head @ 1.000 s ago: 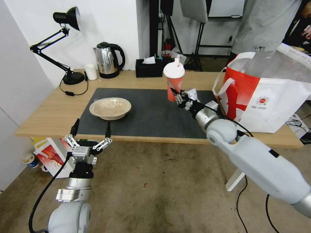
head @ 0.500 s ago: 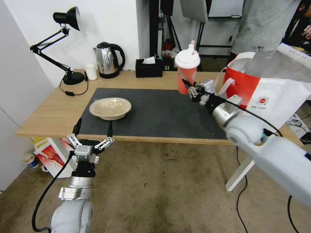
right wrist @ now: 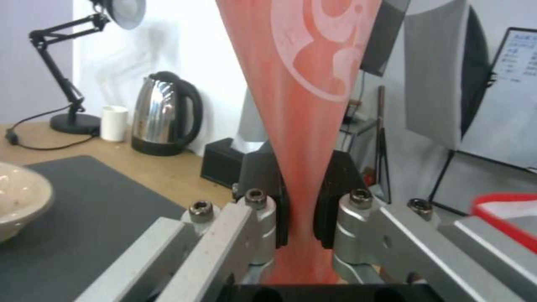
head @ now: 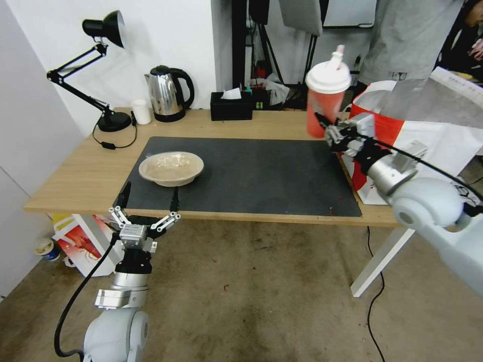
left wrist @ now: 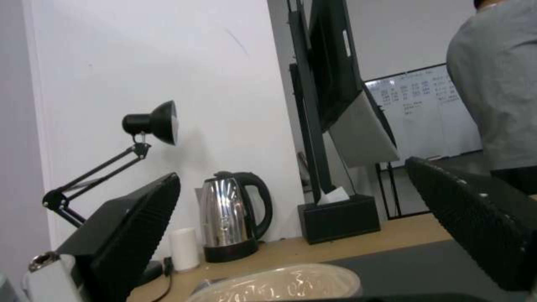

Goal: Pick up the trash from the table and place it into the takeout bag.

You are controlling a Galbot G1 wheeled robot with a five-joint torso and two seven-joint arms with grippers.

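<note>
Cup now rides higher and nearer our takeout bag, clenched in our right claw; left claw stays spread above the bench's near edge

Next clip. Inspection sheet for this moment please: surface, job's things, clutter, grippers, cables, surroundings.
Surface: table with dark mat, mostly bare.
Job's things: red cup held in the air beside the takeout bag; beige bowl on the mat.
Clutter: kettle, small white cup, desk lamp, tissue box along the far edge.
Grippers: right gripper jaws shut on the cup's lower part; left gripper open at the near table edge, before the bowl.
Cables: lamp cord on the table; cables on the floor.
Surroundings: person in grey behind the bag, not touching anything.
</note>
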